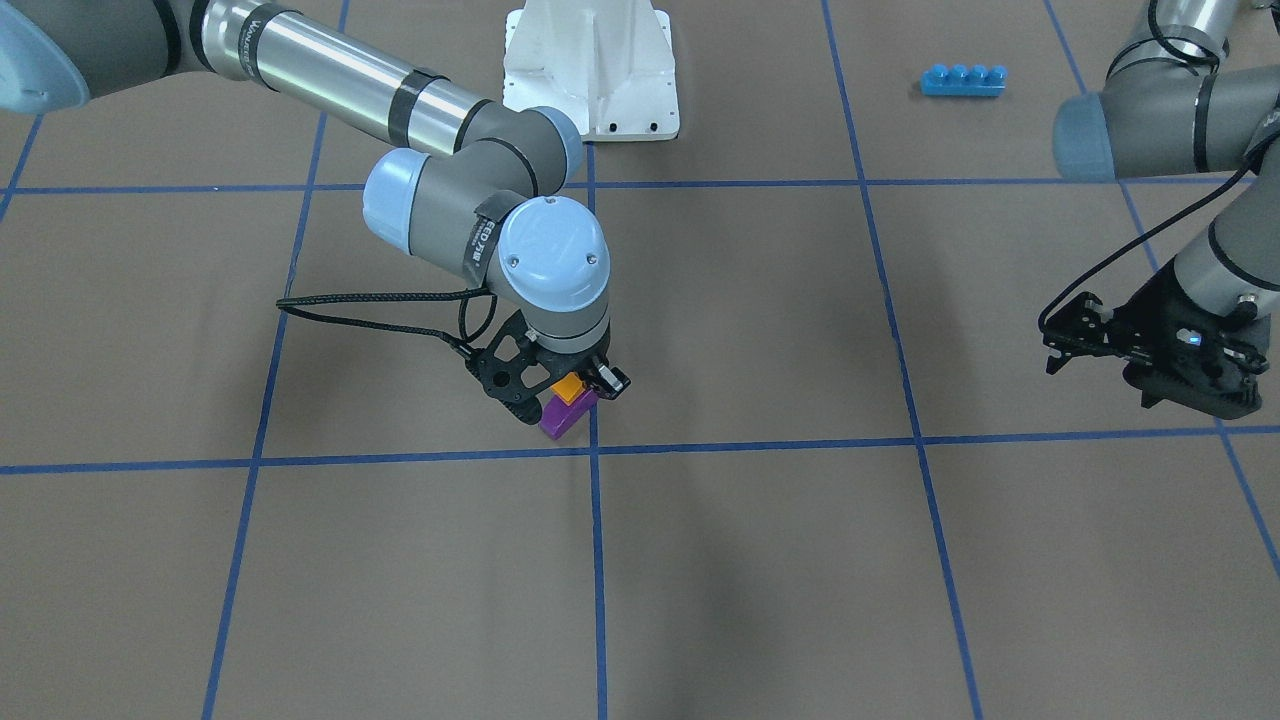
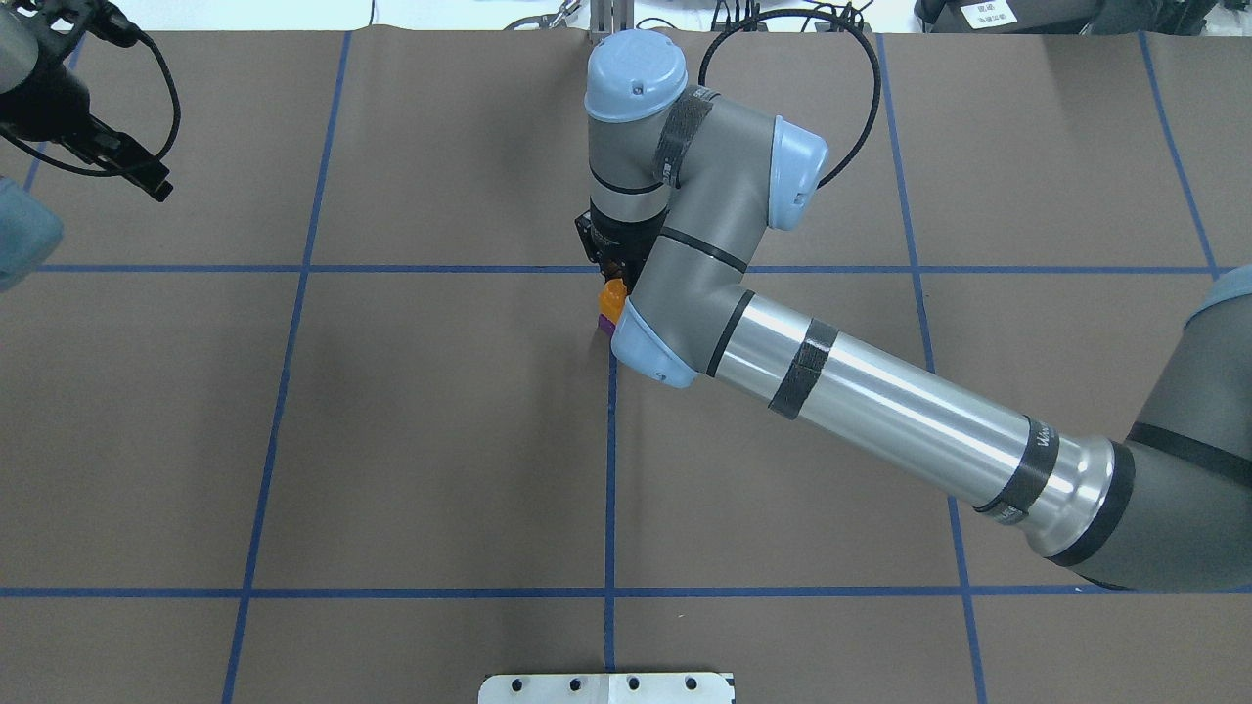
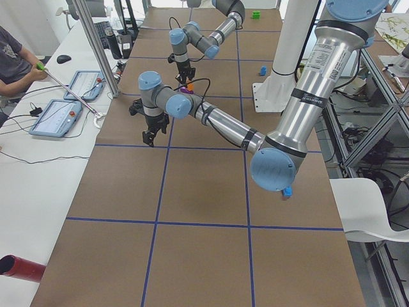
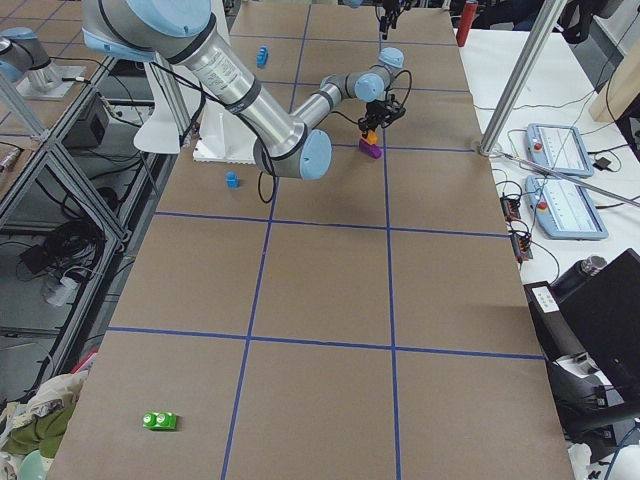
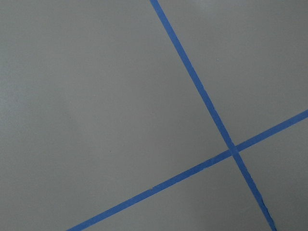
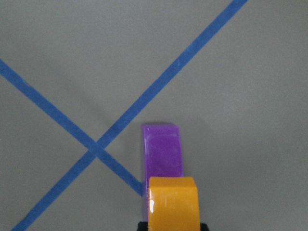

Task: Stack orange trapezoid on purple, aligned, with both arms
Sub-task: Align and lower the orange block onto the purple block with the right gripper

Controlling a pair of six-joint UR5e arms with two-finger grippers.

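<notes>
The orange trapezoid (image 1: 569,388) sits between the fingers of my right gripper (image 1: 572,392), which is shut on it. It hangs directly over the purple brick (image 1: 562,417), which lies on the brown table beside a blue tape crossing. In the right wrist view the orange brick (image 6: 173,202) covers the near end of the purple brick (image 6: 162,150); I cannot tell if they touch. Both also show in the overhead view, orange (image 2: 614,291) over purple (image 2: 607,321), partly hidden by the right arm. My left gripper (image 1: 1068,335) is open and empty, far off to the side.
A long blue four-stud brick (image 1: 963,80) lies at the back near the left arm. The white robot base plate (image 1: 590,70) stands at the back centre. A small blue brick (image 4: 232,180) and a green brick (image 4: 160,420) lie far from the stack.
</notes>
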